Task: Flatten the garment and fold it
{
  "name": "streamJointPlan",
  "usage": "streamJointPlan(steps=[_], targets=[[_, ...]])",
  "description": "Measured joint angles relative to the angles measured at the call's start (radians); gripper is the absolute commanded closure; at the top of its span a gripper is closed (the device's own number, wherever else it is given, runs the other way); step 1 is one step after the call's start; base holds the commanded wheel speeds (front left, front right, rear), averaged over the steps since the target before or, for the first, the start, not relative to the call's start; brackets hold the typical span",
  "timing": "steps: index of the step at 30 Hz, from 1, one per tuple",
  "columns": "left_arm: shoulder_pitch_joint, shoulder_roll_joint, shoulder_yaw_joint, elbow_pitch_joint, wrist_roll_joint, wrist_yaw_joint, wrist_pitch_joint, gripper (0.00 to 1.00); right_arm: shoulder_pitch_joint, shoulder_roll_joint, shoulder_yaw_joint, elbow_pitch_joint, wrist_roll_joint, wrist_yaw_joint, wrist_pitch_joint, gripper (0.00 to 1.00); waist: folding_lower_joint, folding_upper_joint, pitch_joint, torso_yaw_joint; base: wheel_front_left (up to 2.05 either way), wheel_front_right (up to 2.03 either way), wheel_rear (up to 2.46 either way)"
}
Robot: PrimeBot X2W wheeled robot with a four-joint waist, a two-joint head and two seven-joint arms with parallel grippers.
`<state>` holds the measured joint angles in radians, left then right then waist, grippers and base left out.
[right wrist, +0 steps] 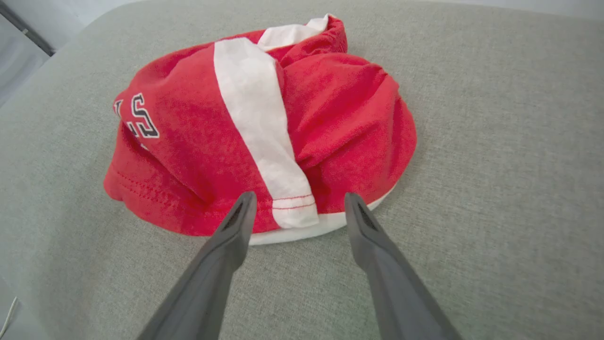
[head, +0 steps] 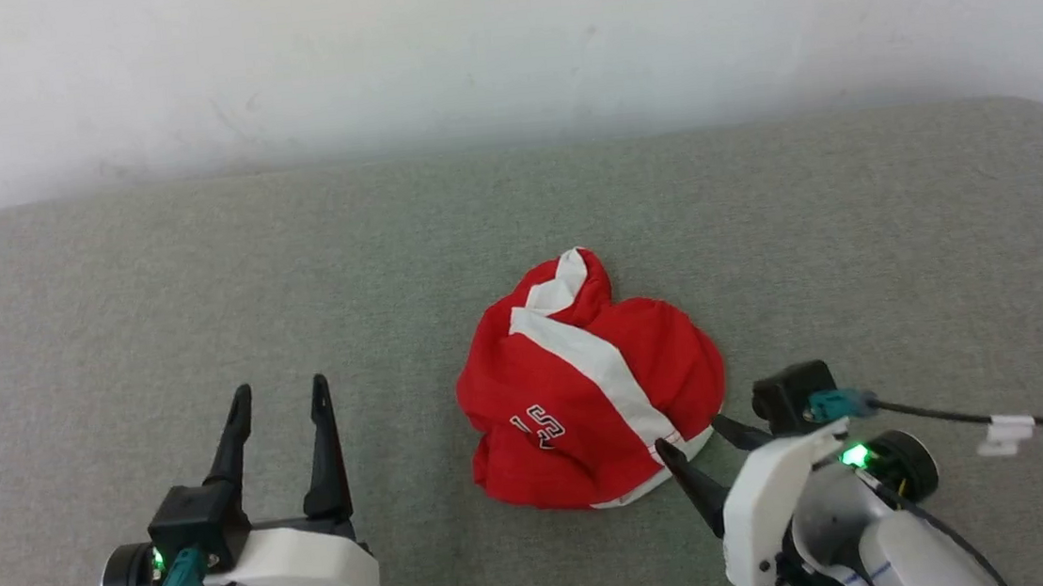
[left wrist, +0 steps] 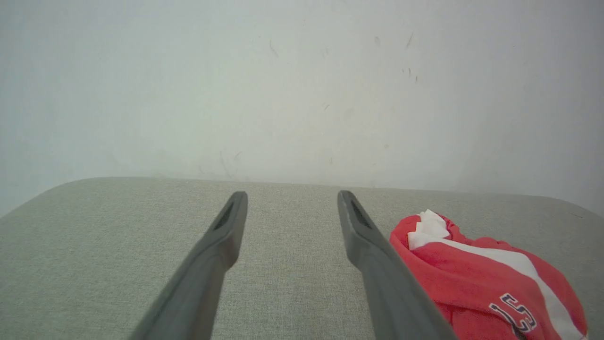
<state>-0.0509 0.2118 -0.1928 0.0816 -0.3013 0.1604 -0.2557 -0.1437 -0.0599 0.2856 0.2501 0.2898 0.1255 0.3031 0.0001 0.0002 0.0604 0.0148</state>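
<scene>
the garment (head: 587, 391) lies crumpled in a heap at the middle of the worktop (head: 200, 283), its white stripe (head: 598, 362) running from 12 toward 5 o'clock in the head view. its print (head: 540, 423) is half folded away; waistband and legs cannot be told apart. the right pincer (head: 693, 436) gapes wide astride the stripe's hem, the left pincer (head: 281, 390) wide at 8 o'clock, well apart. grey woven cover, pale wall (head: 499, 40) behind.
</scene>
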Motion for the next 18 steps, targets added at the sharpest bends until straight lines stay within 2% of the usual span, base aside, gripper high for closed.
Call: streamJointPlan(steps=[4,5,6,7,13,18], targets=[[-0.008,-0.013,-0.009,0.004,-0.003,0.0,0.0,0.0,-0.062,-0.016,0.028,0.073,0.007,0.0,0.036,0.0,0.0,0.0,0.012,0.023,0.0,0.0,0.0],[-0.013,-0.016,-0.01,0.005,-0.005,-0.001,0.0,0.0,-0.073,-0.017,0.033,0.092,0.012,0.0,0.044,0.2,0.0,0.0,0.014,0.028,0.0,0.0,0.0],[-0.016,-0.018,-0.011,0.006,-0.005,-0.001,0.0,0.0,-0.082,-0.021,0.042,0.109,0.019,0.0,0.057,0.64,0.0,0.0,0.016,0.032,0.0,0.0,0.0],[-0.017,-0.019,-0.011,0.007,-0.005,-0.001,0.0,0.0,-0.087,-0.025,0.049,0.121,0.023,0.0,0.058,1.0,0.0,0.0,0.018,0.036,0.0,0.0,0.0],[-0.017,-0.022,-0.005,0.013,-0.007,-0.001,0.0,0.0,-0.106,-0.046,0.086,0.111,0.074,0.0,0.043,1.0,0.0,0.0,0.023,0.039,0.0,0.0,0.0],[-0.016,-0.027,0.005,0.017,-0.007,-0.001,0.0,0.0,-0.119,-0.091,0.013,-0.013,0.04,0.0,-0.032,1.0,-0.0002,0.0,0.013,0.024,0.0,0.0,0.0]])
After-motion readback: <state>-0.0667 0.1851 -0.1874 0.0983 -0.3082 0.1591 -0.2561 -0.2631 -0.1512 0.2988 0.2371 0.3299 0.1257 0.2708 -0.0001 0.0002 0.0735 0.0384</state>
